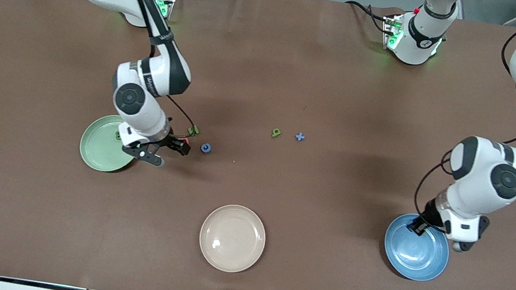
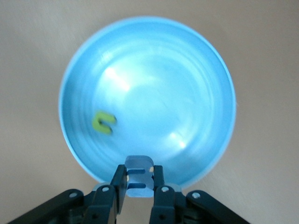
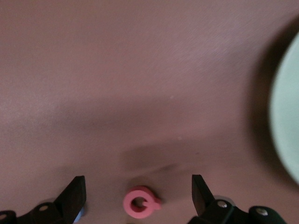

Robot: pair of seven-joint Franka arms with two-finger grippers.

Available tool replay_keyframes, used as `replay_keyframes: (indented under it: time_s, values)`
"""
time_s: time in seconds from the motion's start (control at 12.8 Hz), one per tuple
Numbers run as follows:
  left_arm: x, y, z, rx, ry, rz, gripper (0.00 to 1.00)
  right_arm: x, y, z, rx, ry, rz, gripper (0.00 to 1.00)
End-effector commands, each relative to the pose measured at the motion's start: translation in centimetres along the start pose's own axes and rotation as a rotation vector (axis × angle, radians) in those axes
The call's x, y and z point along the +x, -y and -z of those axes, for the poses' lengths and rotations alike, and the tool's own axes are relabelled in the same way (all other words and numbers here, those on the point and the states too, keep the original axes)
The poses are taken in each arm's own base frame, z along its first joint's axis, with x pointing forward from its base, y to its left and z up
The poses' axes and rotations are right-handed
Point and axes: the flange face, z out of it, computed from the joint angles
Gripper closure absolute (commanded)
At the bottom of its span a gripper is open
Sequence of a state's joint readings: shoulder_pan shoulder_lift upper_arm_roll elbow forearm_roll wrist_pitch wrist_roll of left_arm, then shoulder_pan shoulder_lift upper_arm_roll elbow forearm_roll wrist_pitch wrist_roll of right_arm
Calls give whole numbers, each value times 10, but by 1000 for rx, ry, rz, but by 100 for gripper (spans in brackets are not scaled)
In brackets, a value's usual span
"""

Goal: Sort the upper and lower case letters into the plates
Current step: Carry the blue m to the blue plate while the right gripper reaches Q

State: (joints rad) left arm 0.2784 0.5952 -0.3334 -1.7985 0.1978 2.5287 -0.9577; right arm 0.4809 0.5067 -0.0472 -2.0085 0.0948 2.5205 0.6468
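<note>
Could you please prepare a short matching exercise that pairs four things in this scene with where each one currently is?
Things:
1. small pale blue letter
2. small pink round letter
3. small yellow-green letter
4. glossy cream-beige round plate

Places:
A. on the brown table between the open fingers of the right end effector
B. lying in the glossy blue round plate
C. nearest the front camera, with nothing on it
D. gripped by the shut left end effector over the blue plate's rim

Pairs: 1-D, 2-A, 3-B, 4-C
</note>
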Motion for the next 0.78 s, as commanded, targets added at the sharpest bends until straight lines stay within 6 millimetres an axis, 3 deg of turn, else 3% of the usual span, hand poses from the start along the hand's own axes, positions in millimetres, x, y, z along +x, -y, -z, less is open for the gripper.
replay_keyframes:
  time_s: [0.0,0.08,0.16,0.23,0.39,0.47,0.7]
  values:
    - [13,-19,-17,-16,3,-13,92,-9,-4,-11,-9,3,-32,4]
    - [17,-22,-20,-23,2,-7,85,-15,-8,-16,-20,13,-30,5]
    - [17,-25,-23,-26,3,-9,61,-19,-11,-20,-25,18,-28,8]
    - [3,-29,-23,-15,20,-11,1,-29,-19,-30,-22,9,-27,15]
    - [-35,-29,-10,94,80,-29,0,-32,-18,-31,-20,6,-22,20]
    - [-50,-35,7,118,101,-25,0,-34,-19,-31,-21,7,-23,22]
    - [-103,-58,24,187,181,-88,0,-41,-15,-32,-26,12,-9,25]
